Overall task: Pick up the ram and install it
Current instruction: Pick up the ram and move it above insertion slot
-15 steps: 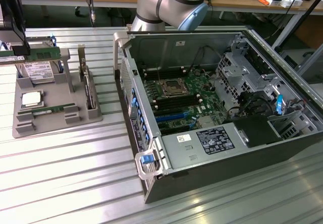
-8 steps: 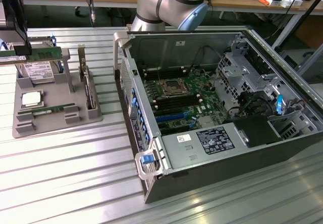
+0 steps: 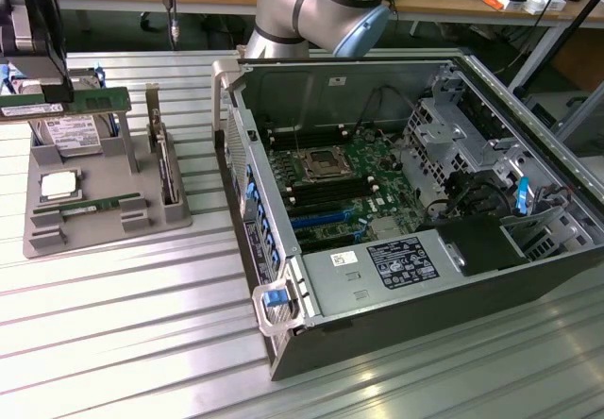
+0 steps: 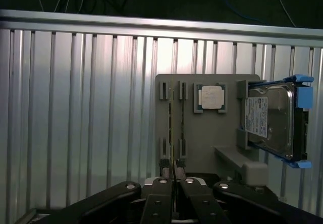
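Exterior view: the gripper [image 3: 58,93] hangs above the grey tray [image 3: 142,219] with its claw pinched narrow on the ram [image 3: 94,100]. The green stick lies level between the fingers, held clear of the tray and over its ram slots. On the tray also sit a square silver processor [image 3: 58,185] and a second green stick [image 3: 94,207] in a slot. The open computer case [image 3: 406,202] stands beside the tray, on the exterior view's right. Wrist view — the fingertips [image 4: 164,169] nearly meet on the ram's thin edge, with the tray [image 4: 202,138] well below.
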`<state>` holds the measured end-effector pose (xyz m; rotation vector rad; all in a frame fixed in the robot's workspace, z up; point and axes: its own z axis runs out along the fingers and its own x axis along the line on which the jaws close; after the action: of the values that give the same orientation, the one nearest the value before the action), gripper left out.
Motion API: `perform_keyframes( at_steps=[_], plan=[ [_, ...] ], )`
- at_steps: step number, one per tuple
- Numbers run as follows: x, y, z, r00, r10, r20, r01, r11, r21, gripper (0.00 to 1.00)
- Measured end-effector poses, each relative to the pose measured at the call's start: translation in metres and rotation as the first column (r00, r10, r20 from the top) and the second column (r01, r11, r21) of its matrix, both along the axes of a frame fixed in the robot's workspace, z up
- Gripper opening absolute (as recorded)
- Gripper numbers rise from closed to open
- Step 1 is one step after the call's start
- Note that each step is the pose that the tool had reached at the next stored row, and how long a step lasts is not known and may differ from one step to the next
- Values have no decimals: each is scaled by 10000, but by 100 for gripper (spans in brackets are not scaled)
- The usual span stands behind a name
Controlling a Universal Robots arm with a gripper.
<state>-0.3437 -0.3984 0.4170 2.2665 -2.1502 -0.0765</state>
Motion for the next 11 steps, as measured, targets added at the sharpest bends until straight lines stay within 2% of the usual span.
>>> perform_keyframes(
  at_steps=[11],
  plan=[
    [199,0,0,10000,0,1,0,10000,1,12]
  ],
)
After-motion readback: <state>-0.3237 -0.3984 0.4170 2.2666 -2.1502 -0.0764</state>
